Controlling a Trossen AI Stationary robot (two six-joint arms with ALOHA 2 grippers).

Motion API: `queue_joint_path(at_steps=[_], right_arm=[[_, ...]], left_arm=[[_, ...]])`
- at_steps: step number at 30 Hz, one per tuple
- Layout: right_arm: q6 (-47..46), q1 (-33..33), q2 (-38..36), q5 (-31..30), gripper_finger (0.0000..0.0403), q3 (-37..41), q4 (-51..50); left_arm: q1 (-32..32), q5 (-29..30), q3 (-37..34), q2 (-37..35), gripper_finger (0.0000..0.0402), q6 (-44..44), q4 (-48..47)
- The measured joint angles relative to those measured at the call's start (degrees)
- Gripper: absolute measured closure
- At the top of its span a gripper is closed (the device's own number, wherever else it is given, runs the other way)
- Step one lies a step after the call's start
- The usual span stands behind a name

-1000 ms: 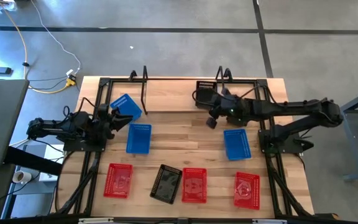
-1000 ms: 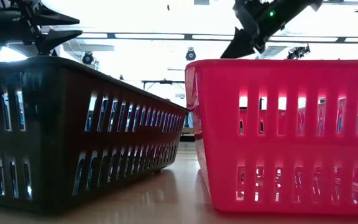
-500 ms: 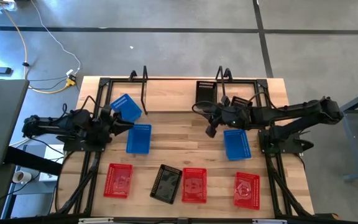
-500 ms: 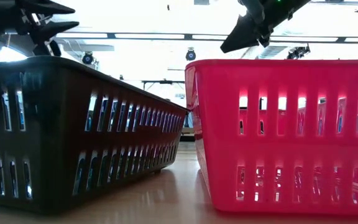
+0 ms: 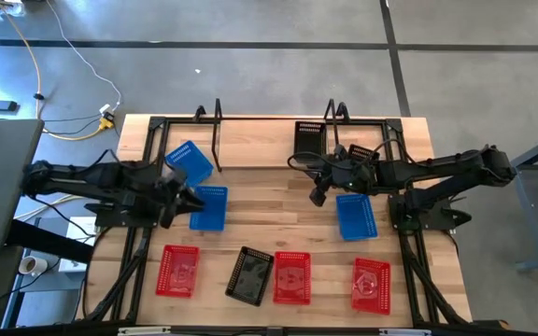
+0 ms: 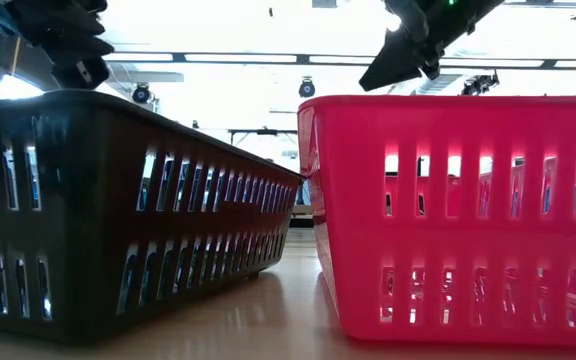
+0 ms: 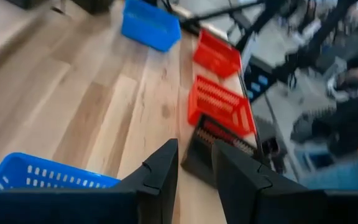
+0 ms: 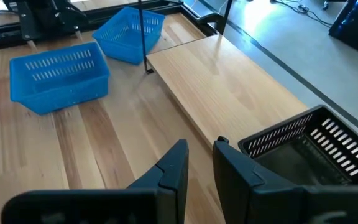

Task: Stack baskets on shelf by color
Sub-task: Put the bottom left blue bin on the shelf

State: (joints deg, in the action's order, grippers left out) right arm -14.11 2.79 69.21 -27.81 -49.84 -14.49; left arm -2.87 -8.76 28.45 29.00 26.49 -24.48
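Observation:
The shelf (image 5: 260,145) is a light plank between two black wire uprights at the far edge. A black basket (image 5: 308,137) stands on its right end, also seen in the right wrist view (image 8: 309,146). My right gripper (image 5: 318,194) hovers open, nothing in it, just in front of the shelf. My left gripper (image 5: 191,198) hangs open and slanted down beside the left edge of a blue basket (image 5: 208,208), not touching it. Another blue basket (image 5: 191,161) leans tilted by the shelf's left upright. A third blue basket (image 5: 355,216) lies below the right arm.
Along the near edge lie red baskets (image 5: 177,271), (image 5: 290,277), (image 5: 370,285) and a black basket (image 5: 250,275). Another black basket (image 5: 362,152) shows partly behind my right arm. Bare wood lies in the table's middle between the blue baskets.
My left gripper has sunk a little, tipped downward and swung out toward the table's near right, ending beside the blue basket. My right gripper has drawn a little away from the shelf toward the near edge, then held still. No basket has moved.

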Motion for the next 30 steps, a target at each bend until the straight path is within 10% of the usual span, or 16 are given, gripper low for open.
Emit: queue_joint_path(at_steps=[30], right_arm=[[-0.4, 0.0, 0.0, 1.9, 0.0343, 0.0, -4.3]], left_arm=[[12.1, 3.0, 6.6, 23.8, 0.0298, 2.8, -7.9]])
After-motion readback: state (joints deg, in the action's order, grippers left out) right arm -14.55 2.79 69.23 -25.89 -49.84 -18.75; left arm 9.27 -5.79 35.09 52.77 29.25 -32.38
